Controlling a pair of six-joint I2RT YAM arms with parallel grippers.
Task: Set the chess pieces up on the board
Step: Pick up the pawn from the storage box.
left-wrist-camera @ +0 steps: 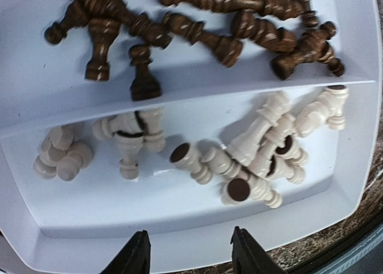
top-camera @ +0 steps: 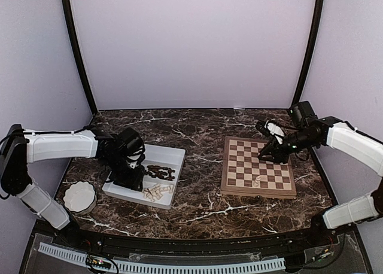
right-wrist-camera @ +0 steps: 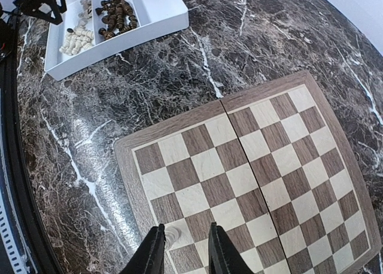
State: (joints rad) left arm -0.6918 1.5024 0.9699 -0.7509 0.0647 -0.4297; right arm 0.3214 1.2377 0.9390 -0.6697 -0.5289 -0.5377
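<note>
the chess pieces (left-wrist-camera: 257, 148) are almost all unplaced. as far as the views show, only one pale piece (top-camera: 256, 181) stands on the board (top-camera: 239, 148), toward its near edge, and every other square is bare. the rest lie tumbled in the white tray (left-wrist-camera: 179, 217), well to the left of the board. the dark pieces (left-wrist-camera: 197, 34) fill one compartment and the pale ones the next, split by a low ridge. i judge the task barely begun, with nearly two full sets left to carry over.

the pieces are turned wood, ringed and knobbed, glossy brown or cream. several tipped ones show a round dark pad under the base. the board is flat wood in light and dark checks, with a tan border and a seam down its middle. the tray is smooth moulded plastic.

the right jaws hang over the lone piece, parted and holding nothing. the left jaws hover over the pale compartment, parted and empty. everything sits on a dark, white-veined marble counter (top-camera: 197, 130), with a white scalloped bowl (top-camera: 67, 193) near the tray.
</note>
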